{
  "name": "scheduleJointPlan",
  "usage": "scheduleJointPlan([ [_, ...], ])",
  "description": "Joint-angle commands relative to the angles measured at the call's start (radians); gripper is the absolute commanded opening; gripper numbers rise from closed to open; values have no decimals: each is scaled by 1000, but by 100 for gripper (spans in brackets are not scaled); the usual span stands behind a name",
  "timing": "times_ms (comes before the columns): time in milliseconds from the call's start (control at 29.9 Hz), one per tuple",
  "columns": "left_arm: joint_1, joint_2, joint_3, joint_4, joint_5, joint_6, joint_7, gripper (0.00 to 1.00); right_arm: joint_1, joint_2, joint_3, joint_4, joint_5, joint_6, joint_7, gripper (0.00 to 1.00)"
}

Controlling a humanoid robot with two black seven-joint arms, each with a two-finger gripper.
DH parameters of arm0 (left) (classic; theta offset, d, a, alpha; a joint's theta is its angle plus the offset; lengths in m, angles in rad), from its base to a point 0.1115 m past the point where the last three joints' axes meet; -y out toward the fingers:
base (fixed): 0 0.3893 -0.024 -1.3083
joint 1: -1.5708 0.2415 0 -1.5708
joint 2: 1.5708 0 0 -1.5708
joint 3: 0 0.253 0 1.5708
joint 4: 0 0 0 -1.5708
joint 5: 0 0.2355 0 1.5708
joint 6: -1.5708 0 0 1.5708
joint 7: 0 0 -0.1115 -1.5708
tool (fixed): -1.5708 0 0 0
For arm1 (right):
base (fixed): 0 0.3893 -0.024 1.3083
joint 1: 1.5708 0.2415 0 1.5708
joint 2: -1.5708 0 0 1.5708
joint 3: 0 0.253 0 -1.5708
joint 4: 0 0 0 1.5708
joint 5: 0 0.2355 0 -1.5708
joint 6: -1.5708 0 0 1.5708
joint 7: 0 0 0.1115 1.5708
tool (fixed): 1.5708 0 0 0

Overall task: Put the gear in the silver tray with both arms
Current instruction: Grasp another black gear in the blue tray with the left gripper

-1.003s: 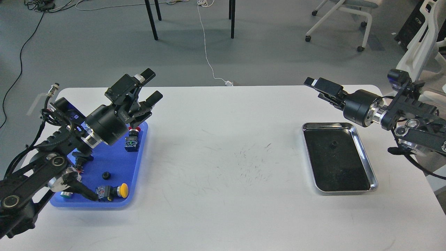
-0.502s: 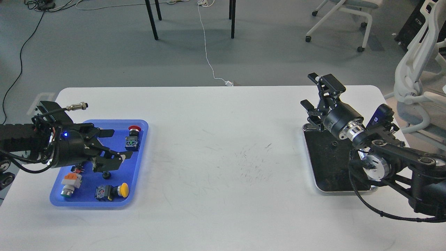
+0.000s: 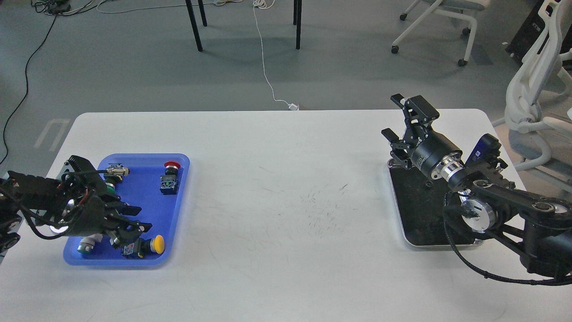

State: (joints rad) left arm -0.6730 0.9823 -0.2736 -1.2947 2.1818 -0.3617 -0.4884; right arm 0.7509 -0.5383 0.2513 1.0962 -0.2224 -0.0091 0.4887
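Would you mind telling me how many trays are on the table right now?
2. The blue tray sits at the table's left with push-buttons in it; the silver tray sits at the right, partly covered by the right arm.

Lab: office chairs (image 3: 440, 18), floor cables (image 3: 268, 67)

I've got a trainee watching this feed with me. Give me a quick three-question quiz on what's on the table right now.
1. True or false: the left gripper is over the blue tray.
2. Which part lies closest to the left gripper: A) red-capped button B) yellow-capped button?
3. Fill in: the right gripper, fingers apart, is above the far end of the ____ tray.

Key: 1 true; 2 B; 3 silver.
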Motion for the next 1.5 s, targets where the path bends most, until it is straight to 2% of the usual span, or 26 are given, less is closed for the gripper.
scheduleJointPlan([
  [0, 0, -28, 2, 47, 0, 0, 0, 51, 1, 0, 2, 1, 0, 0, 0, 98],
  [468, 4, -50, 22, 104, 0, 0, 0, 49, 1, -3, 5, 1, 0, 0, 0, 98],
  [869, 7, -60, 24, 120, 0, 0, 0, 17, 1, -11, 6, 4, 0, 0, 0, 98],
  [1003, 3, -60, 22, 120, 0, 1, 0, 12, 1, -11, 8, 4, 0, 0, 0, 98],
  [1137, -5, -57, 19, 118, 0, 3, 0, 12, 1, -11, 9, 4, 0, 0, 0, 98],
  [1237, -75, -57, 16, 89, 0, 3, 0, 12, 4, -12, 17, 5, 1, 0, 0, 98],
  [1471, -276, -50, 16, -81, -31, -10, 0, 13, 42, -11, 36, 5, 6, 11, 0, 98],
])
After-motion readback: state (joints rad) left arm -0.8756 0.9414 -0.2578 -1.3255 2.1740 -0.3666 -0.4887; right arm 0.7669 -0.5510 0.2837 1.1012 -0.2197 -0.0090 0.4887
